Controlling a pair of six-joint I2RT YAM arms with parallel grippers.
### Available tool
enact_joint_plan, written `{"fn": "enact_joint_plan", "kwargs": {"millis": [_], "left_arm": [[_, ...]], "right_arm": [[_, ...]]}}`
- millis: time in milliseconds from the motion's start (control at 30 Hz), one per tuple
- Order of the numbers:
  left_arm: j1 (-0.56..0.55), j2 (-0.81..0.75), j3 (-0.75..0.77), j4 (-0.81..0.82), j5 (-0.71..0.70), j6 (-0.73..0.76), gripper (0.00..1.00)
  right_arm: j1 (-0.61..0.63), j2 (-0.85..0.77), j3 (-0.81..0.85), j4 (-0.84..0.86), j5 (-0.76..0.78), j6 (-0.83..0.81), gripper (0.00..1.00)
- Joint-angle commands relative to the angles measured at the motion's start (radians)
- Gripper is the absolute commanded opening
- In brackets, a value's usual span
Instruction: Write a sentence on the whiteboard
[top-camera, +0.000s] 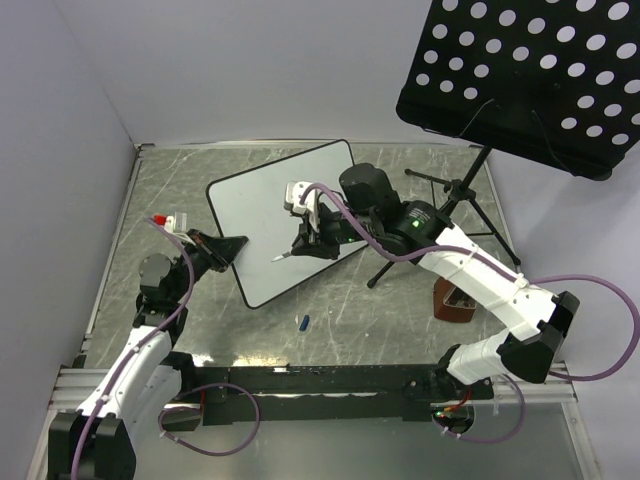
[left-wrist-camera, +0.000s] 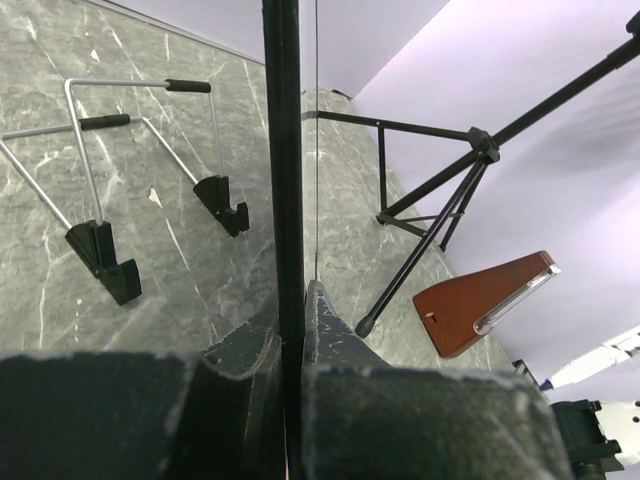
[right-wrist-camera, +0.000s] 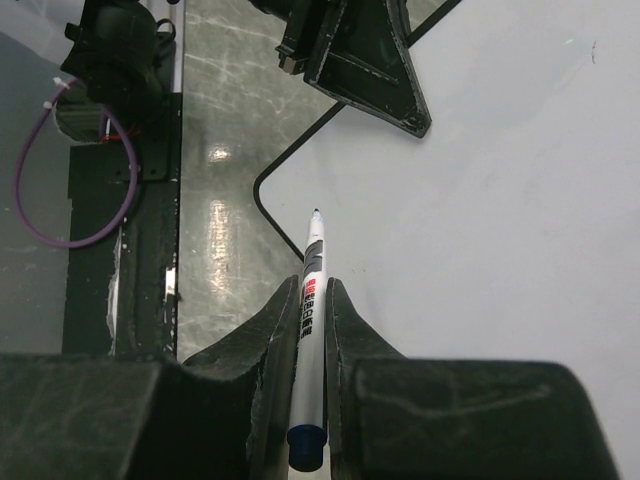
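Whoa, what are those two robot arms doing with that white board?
The left pincer is clamped shut on the edge of the whiteboard, holding it in place. The right pincer grips a marker, its uncapped tip pointing at the board near a corner. The board looks blank: nothing is written on it yet.

Music-stand panel (top-camera: 470, 112) cut off top right, blue speck (top-camera: 303, 322) — too small to identify, whiteboard (top-camera: 255, 200) partly under right arm (top-camera: 450, 258)

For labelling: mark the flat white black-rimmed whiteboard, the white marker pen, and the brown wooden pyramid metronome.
Whiteboard (top-camera: 255, 215): top view, bare face.
Marker pen (right-wrist-camera: 313, 262): right wrist view, barrel.
Metronome (left-wrist-camera: 470, 310): left wrist view, wooden side.
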Motion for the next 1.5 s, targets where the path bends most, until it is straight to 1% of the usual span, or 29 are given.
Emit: {"fn": "enact_joint_plan", "kwargs": {"millis": [0,567,1467], "left_arm": [[-0.006,-0.032,0.011,0.023,-0.027,0.042,0.01],[-0.015,-0.025,0.001,0.031,-0.025,0.040,0.01],[-0.027,-0.024,-0.006,0.032,-0.034,0.040,0.01]], "right_arm": [[0.021,-0.017,0.015,0.047,0.024,0.000,0.00],[0.093,0.024,0.079,0.041,0.092,-0.023,0.00],[0.102,0.044,0.087,0.064,0.092,-0.017,0.00]]}}
